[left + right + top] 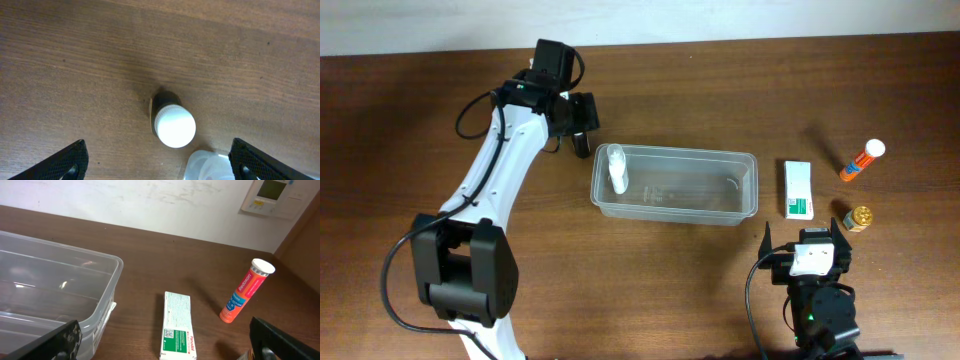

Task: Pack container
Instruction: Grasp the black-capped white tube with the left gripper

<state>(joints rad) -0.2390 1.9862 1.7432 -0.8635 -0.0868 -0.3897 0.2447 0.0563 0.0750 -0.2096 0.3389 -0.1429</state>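
Left gripper [581,135]: fingers spread wide, holding nothing, above a dark bottle with a white cap [174,125] that stands upright on the table [420,100]. Right gripper [804,240]: also spread and empty, near the green-and-white box [177,325].

The container [745,190] sits mid-table. Its left corner is just beside the capped bottle.

Step in hand, as I judge it: grasp this bottle.
- Centre the cap between my fingers first; it sits slightly off the midline.
- Come straight down and close on the body below the cap.
- Keep clear of the container rim.
- Lift above the rim before crossing over.

Count:
- Container: 1
- White bottle [617,168] inside it, at the left end: 1
- Capped dark bottle outside: 1
- Box: 1
- Orange tube [244,292]: 1
- Small gold-capped bottle [860,218]: 1
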